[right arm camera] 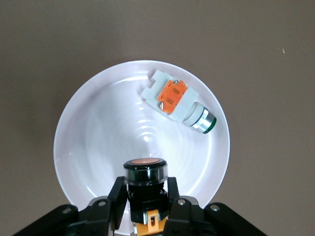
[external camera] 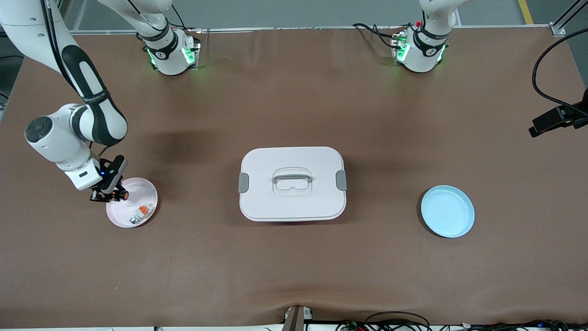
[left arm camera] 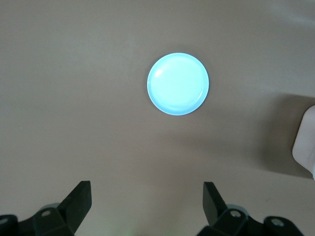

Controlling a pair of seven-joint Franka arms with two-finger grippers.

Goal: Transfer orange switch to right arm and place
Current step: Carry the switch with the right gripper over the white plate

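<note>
My right gripper (external camera: 111, 195) (right arm camera: 145, 189) hangs just above a pinkish-white plate (external camera: 140, 189) (right arm camera: 98, 137) at the right arm's end of the table. It is shut on the orange switch (external camera: 122, 195) (right arm camera: 145, 172), a black cylinder with a round orange face, gripped by its body. My left gripper (left arm camera: 147, 196) is open and holds nothing. It is high above bare table, with a light blue plate (left arm camera: 178, 83) (external camera: 448, 211) below it. The left gripper is at the right edge of the front view.
A whitish-grey part with an orange tab (external camera: 142, 210) (right arm camera: 177, 101) lies in the pinkish-white plate. A white lidded box with a handle (external camera: 292, 184) (left arm camera: 307, 142) stands mid-table between the two plates. My left gripper with a cable (external camera: 558, 117) juts in at the left arm's end.
</note>
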